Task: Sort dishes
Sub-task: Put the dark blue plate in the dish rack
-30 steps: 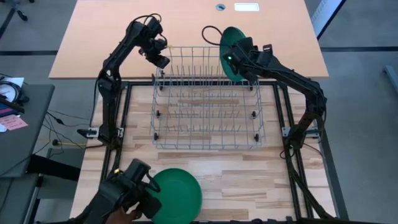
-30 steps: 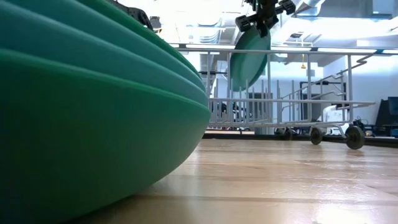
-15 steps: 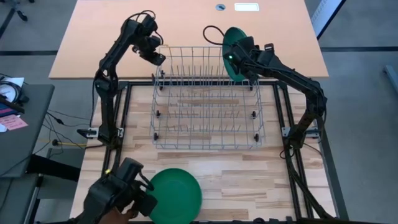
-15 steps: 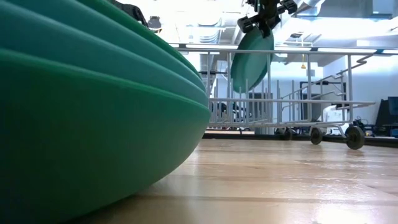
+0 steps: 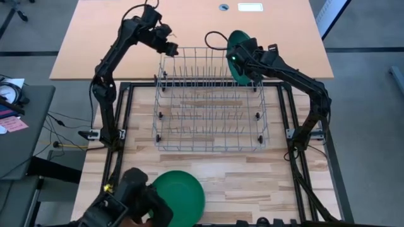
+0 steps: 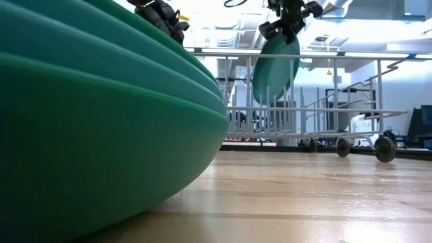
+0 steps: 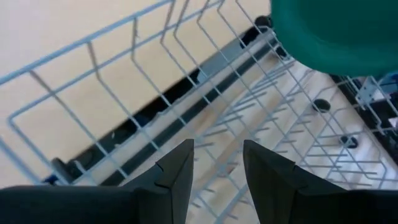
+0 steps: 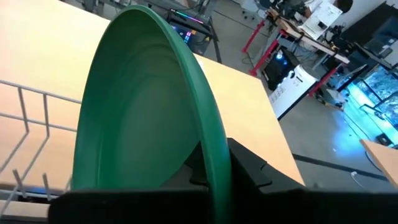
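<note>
- Several round, shallow, matte green plates show: one plate on edge (image 5: 235, 55) at the wire rack's (image 5: 210, 101) upper-right corner, a stack of plates lying flat (image 5: 178, 197) at bottom centre.
- Right gripper (image 5: 238, 58), reaching leftward, pinches the upright plate's rim.
- Left gripper (image 5: 170, 48), fingers spread and holding nothing, hovers above the rack's upper-left corner.
- A person's hand (image 5: 129, 205) holds a dark device just beside the stacked plates.

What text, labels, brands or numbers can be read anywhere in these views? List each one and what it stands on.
No text reads legibly in any view.
White label on the tan table: too small to read.
Pink paper on the grey side desk: nothing legible.
Green plate, wire rack: no markings visible.
</note>
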`<move>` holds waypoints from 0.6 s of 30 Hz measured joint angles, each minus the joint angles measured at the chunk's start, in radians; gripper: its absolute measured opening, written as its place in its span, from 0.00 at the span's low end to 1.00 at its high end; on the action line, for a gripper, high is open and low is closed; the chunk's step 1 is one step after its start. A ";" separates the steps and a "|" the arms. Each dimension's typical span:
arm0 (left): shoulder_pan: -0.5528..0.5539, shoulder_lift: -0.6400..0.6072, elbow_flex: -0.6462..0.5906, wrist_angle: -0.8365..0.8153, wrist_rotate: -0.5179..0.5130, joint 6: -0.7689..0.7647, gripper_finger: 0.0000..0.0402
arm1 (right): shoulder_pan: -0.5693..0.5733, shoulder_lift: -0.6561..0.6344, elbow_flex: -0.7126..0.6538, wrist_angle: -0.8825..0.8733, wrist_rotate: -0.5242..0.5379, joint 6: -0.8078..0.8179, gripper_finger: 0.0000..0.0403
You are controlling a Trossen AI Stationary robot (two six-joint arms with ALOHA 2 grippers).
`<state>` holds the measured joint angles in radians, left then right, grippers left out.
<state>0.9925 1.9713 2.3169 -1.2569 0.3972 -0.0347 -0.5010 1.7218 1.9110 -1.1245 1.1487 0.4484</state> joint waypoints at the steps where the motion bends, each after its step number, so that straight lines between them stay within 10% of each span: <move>1: -0.013 0.002 0.000 0.002 0.000 0.007 0.33 | -0.001 0.000 0.000 0.007 -0.003 -0.004 0.08; 18: -0.089 0.005 0.000 0.211 0.141 -0.066 0.45 | 0.047 -0.002 0.000 0.353 -0.434 -0.192 0.08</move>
<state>0.9032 1.9766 2.3165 -1.0457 0.5386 -0.1007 -0.4536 1.7203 1.9110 -0.7711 0.7143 0.2561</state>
